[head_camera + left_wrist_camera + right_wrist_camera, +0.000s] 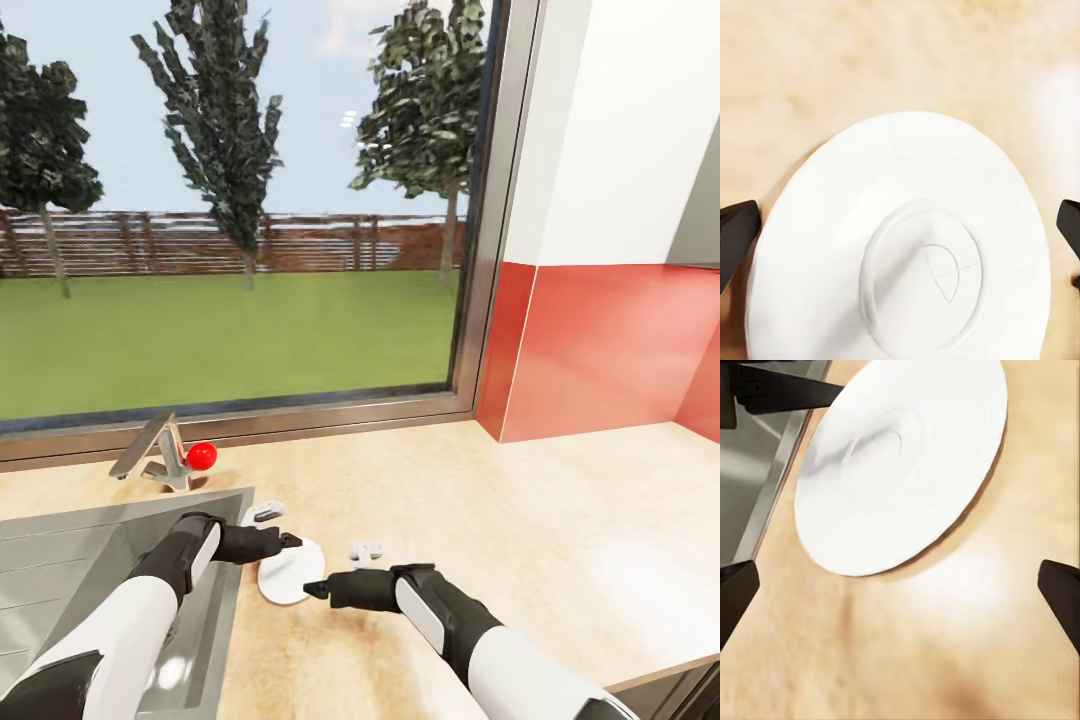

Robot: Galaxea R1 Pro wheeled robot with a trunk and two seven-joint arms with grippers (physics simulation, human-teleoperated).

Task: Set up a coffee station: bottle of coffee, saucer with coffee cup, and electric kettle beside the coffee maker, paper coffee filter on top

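Saucer (290, 574) lies flat on the countertop (520, 520) just beside the sink (60, 560), between both grippers. To lift it, my call: get 1 finger under the rim, pinch the edge, keep it level. Left gripper (900, 225) hangs right over the saucer, fingers spread either side of it, nothing pinched. Right gripper (900, 592) points at the rim from low down, fingers spread wide, arm stretched forward

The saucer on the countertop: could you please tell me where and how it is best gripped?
Take the saucer by its thin outer rim, coming from above with one finger on each side. It lies flat on the countertop beside the sink, and its centre is only a shallow well. The open left end effector already straddles it.
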